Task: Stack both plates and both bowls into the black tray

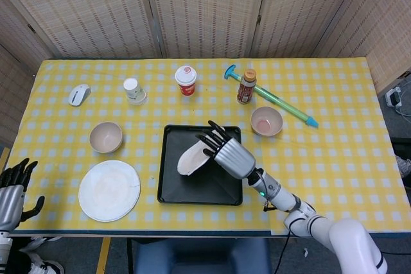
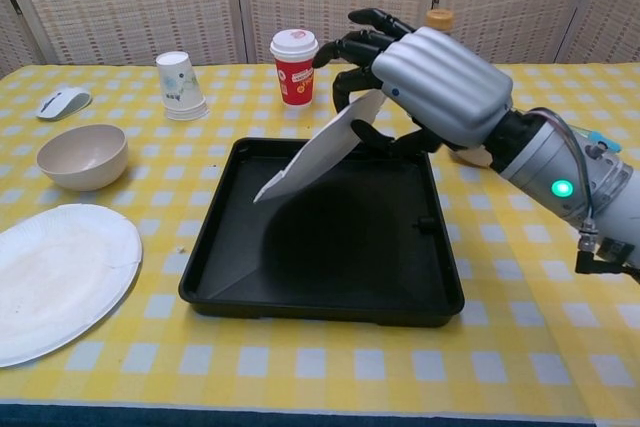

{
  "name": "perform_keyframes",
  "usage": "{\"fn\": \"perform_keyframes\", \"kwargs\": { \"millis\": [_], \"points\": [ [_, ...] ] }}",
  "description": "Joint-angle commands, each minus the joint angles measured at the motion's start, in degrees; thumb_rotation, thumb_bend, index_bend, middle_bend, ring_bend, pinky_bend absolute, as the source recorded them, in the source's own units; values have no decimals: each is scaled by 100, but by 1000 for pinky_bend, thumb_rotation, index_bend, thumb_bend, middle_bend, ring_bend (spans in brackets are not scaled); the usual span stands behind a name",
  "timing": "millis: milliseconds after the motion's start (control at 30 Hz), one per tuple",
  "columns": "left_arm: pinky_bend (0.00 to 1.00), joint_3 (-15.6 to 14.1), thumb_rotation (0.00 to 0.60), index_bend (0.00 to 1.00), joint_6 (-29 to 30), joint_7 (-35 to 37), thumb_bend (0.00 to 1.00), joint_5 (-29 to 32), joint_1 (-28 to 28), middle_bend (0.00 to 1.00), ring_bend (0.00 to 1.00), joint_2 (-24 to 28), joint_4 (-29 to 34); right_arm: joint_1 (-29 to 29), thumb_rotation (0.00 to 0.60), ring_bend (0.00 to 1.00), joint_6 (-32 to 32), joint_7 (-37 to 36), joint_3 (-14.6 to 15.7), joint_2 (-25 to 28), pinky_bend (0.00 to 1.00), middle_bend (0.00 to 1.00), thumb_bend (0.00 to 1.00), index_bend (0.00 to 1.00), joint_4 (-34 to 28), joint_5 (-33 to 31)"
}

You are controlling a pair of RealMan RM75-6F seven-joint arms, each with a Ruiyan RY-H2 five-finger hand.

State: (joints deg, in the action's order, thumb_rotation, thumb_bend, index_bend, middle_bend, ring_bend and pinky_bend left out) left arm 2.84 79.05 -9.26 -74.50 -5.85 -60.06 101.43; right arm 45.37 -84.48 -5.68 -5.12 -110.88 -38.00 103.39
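My right hand (image 1: pixel 225 151) (image 2: pixel 425 87) holds a white plate (image 1: pixel 190 160) (image 2: pixel 315 152) tilted above the black tray (image 1: pixel 218 190) (image 2: pixel 330 292), its low edge toward the tray's left side. A second white plate (image 1: pixel 109 190) (image 2: pixel 55 277) lies flat on the table left of the tray. One beige bowl (image 1: pixel 106 137) (image 2: pixel 82 155) sits behind that plate. Another bowl (image 1: pixel 266 120) stands right of the tray; in the chest view my arm hides it. My left hand (image 1: pixel 11 187) hangs open at the table's front left corner.
Along the back stand a white mouse (image 1: pixel 79 94) (image 2: pixel 62 102), an upturned paper cup (image 1: pixel 133 90) (image 2: pixel 180 85), a red lidded cup (image 1: pixel 185 79) (image 2: pixel 295 65), a sauce bottle (image 1: pixel 246 86) and a green-teal pump (image 1: pixel 276 99).
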Motion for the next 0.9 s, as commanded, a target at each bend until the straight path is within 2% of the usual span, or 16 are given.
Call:
{"fn": "perform_keyframes", "kwargs": {
  "millis": [33,333,567,767,900],
  "points": [
    [0,22,600,30,-2,8,432,28,-8,4,0,-9,-42,130,600,179,148,-205,-59,-173,0,234,541,653,287,-142],
    [0,115,600,27,-35,101,432,159,-44,4,0,-56,-230,382,600,179,344,-818,-33,-643,0,234,541,653,1150,-331],
    [0,135,600,7,-92,142,432,205,-70,4,0,-99,-343,110,600,160,152,-1099,325,-780,0,210,541,634,1427,-255],
    [0,97,600,0,-97,165,433,58,-95,4,0,-125,-380,-167,600,63,247,-849,604,-501,0,76,541,383,963,-221],
    [0,7,600,0,-49,303,434,-322,-124,26,0,-183,-531,-256,600,4,884,-379,805,10,0,2,529,180,6,-297]
  ]
}}
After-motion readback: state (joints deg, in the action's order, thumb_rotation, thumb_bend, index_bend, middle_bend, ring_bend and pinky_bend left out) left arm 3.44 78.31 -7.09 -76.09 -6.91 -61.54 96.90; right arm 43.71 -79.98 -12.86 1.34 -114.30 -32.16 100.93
